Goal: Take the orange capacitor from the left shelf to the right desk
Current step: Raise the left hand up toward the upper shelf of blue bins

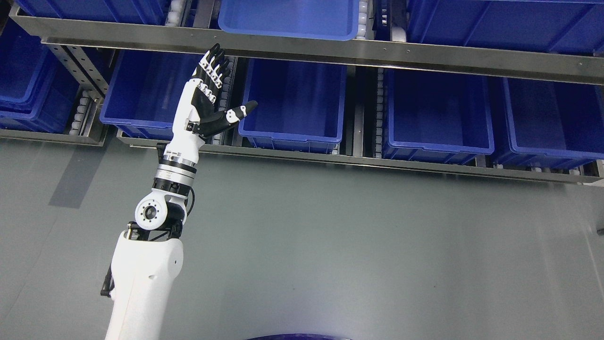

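- The left hand (207,97) is raised in front of the shelf (358,52), fingers (213,63) stretched straight up, thumb (238,112) splayed out to the side, holding nothing.
- Its fingertips reach the steel rail of the shelf; the thumb tip overlaps the near corner of the blue bin (295,101) just beside it.
- Behind the palm sits another blue bin (141,92).
- No orange capacitor shows; the bin interiors look dark, so it may lie hidden.
- Below the hand lies grey floor (330,245).
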